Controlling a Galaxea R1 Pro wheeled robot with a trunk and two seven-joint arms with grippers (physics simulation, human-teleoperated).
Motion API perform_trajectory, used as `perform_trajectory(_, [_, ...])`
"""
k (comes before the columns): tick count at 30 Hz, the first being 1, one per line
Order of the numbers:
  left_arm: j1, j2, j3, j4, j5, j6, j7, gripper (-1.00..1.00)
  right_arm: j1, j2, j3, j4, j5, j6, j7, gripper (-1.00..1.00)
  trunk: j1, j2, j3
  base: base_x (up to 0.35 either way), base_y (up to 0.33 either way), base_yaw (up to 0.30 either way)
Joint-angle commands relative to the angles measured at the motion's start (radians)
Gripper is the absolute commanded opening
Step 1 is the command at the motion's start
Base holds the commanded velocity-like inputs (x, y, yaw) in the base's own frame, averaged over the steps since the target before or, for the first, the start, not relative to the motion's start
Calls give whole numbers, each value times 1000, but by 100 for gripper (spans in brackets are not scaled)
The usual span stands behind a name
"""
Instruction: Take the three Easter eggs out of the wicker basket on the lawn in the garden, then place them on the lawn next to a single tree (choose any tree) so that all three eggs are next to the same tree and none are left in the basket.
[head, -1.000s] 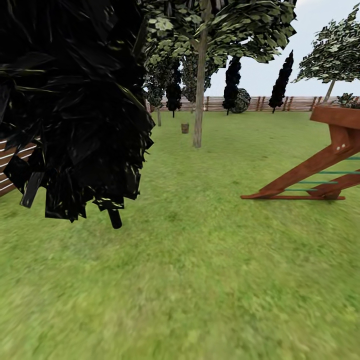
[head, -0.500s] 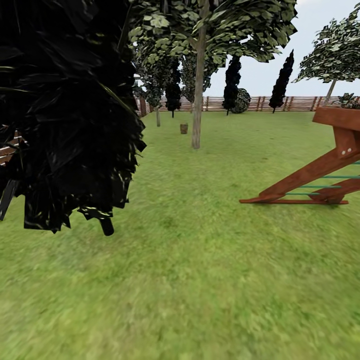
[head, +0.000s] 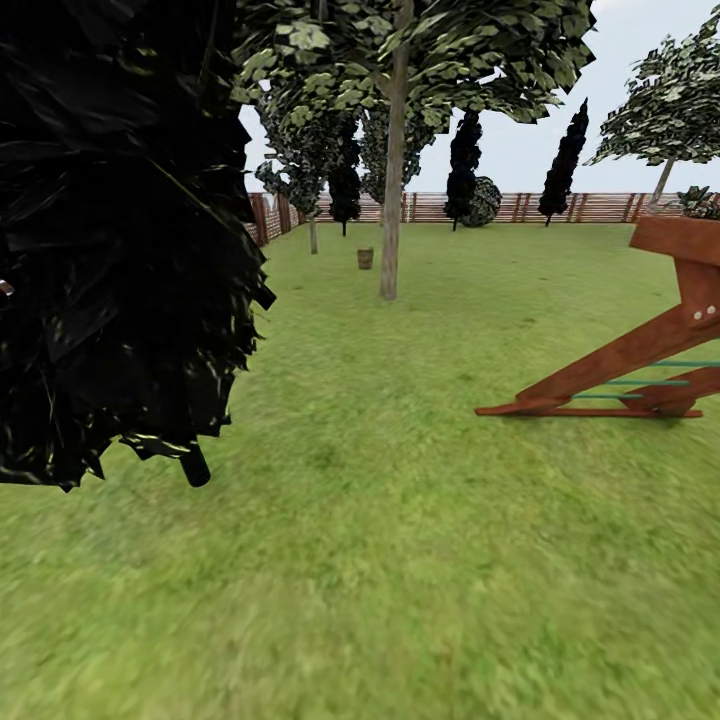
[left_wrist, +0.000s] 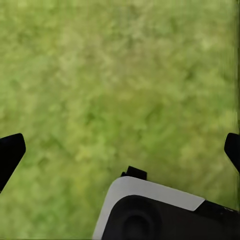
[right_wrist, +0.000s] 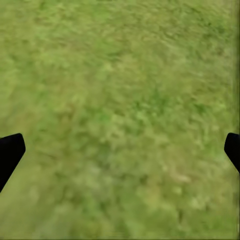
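The robot is out on the lawn (head: 400, 560) in the garden. Far away, the little brown wicker basket (head: 365, 258) sits on the grass, just beside a thin tree trunk (head: 392, 200). It is too small to see any eggs in it. A big dark bush (head: 110, 240) is close on the left. A wooden playset (head: 640, 350) stands on the right. A brown fence (head: 560, 207) runs along the back. The left hand (left_wrist: 120, 150) is wide and holds nothing, with only grass under it. The right hand (right_wrist: 120, 150) is wide and holds nothing too

head: forward over lawn (head: 400, 560) | wrists: straight down, close | shared: grass
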Motion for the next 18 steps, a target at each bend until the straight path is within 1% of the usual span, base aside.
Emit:
perform_trajectory(1, [0, 0, 4, -1, -5, -2, 1, 100, -1, -4, 0, 1, -2, -4, 1, 100, 1, -1, -1, 307, -141, 0])
perform_trajectory(8, [0, -1, 3, -1, -5, -1, 1, 100, -1, -12, 4, 2, 2, -16, 4, 100, 1, -1, -1, 307, -140, 0])
perform_trajectory(18, [0, 1, 3, -1, -4, -1, 3, 100, -1, -12, 6, 2, 6, -16, 4, 100, 1, -1, -1, 307, -139, 0])
